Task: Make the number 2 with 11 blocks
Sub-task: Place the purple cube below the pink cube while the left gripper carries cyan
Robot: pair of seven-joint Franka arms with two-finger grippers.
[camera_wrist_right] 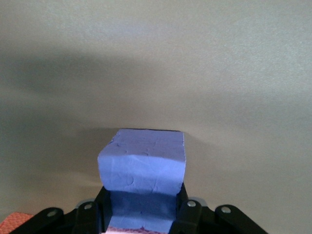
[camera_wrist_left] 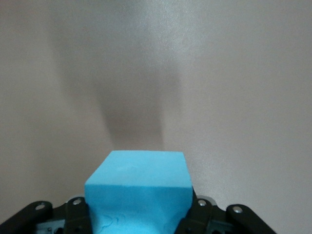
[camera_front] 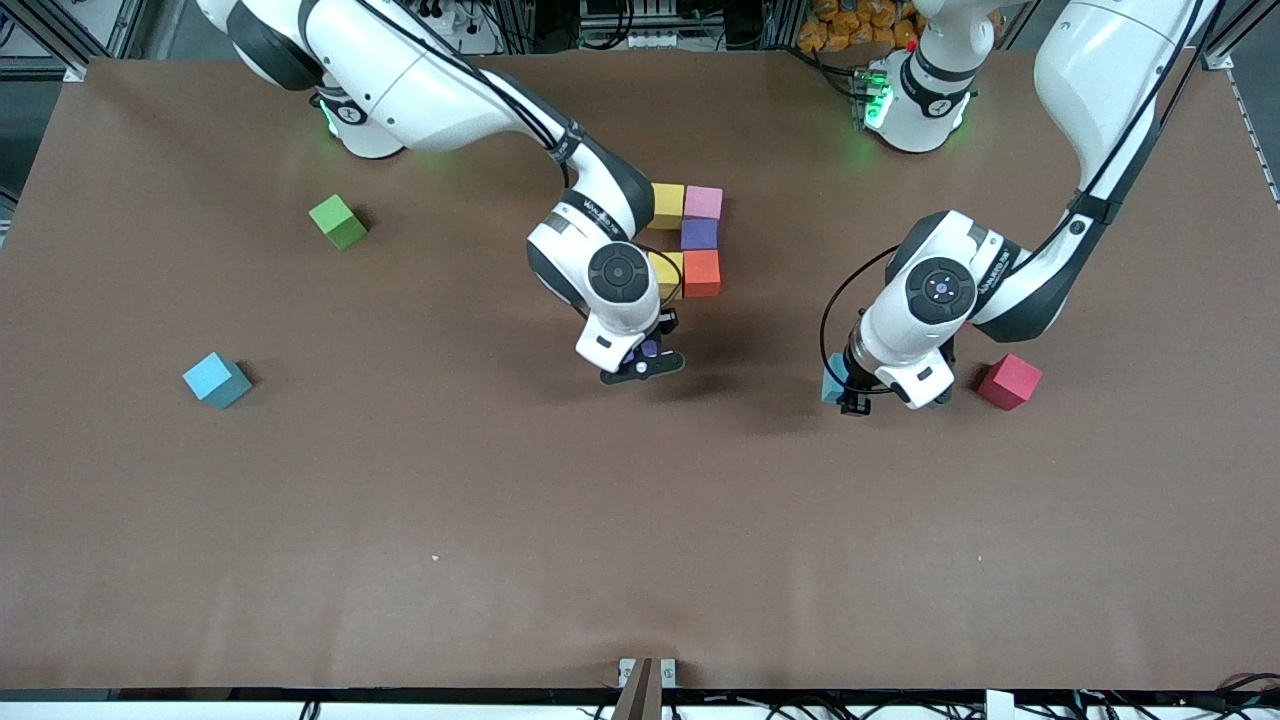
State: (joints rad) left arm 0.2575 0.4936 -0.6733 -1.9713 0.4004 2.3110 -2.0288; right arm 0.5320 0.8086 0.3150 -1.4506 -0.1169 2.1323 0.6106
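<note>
Front view gave you the brown tabletop with both arms reaching in. Your right pincer hung over bare tabletop just nearer the camera than the built cluster, closed on a purple foam cube, which the right wrist view showed squeezed between the black fingers. Your left pincer was toward the left arm's end, clamped on a light blue foam cube; the left wrist view showed that cube gripped on both sides, and you could not tell whether it was touching the surface.

The cluster of matte foam cubes lay near the middle: a yellow cube touching a pink cube, a second purple cube just nearer the camera than the pink one, then an orange cube with another yellow cube beside it, partly hidden by the right arm.

A red foam cube rested just beside the left pincer. A second light blue cube lay well apart toward the right arm's end, and a green foam cube sat farther from the camera than it.
</note>
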